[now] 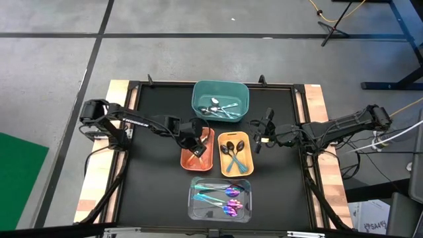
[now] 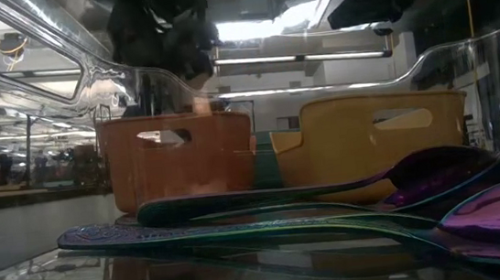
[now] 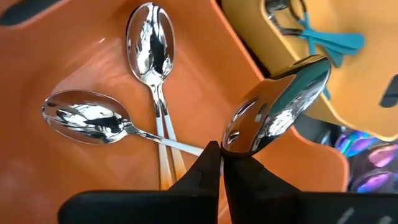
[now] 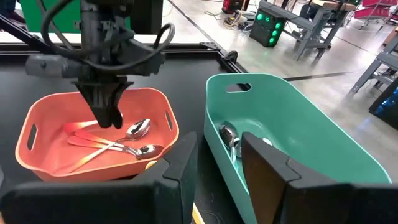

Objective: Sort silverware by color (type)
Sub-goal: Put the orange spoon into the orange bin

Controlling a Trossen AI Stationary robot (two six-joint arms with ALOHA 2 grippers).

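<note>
We see the left gripper poised over the orange bin near the middle of the table, its fingers clenched on the neck of a silver spoon held above the bin. Three more orange-handled spoons lie crossed on the bin's floor, bowls up.

Just beside it toward the right edge sits the yellow bin, holding black-headed spoons with teal handles. Toward the far edge, the teal bin contains several plain silver pieces. Toward the near edge, the clear bin holds the iridescent purple-teal utensils; from table height these lie right in front of the camera, with the orange and yellow bins behind them.

The right gripper hovers over bare table between the teal bin's near right corner and the yellow bin, fingers spread apart and holding nothing
</note>
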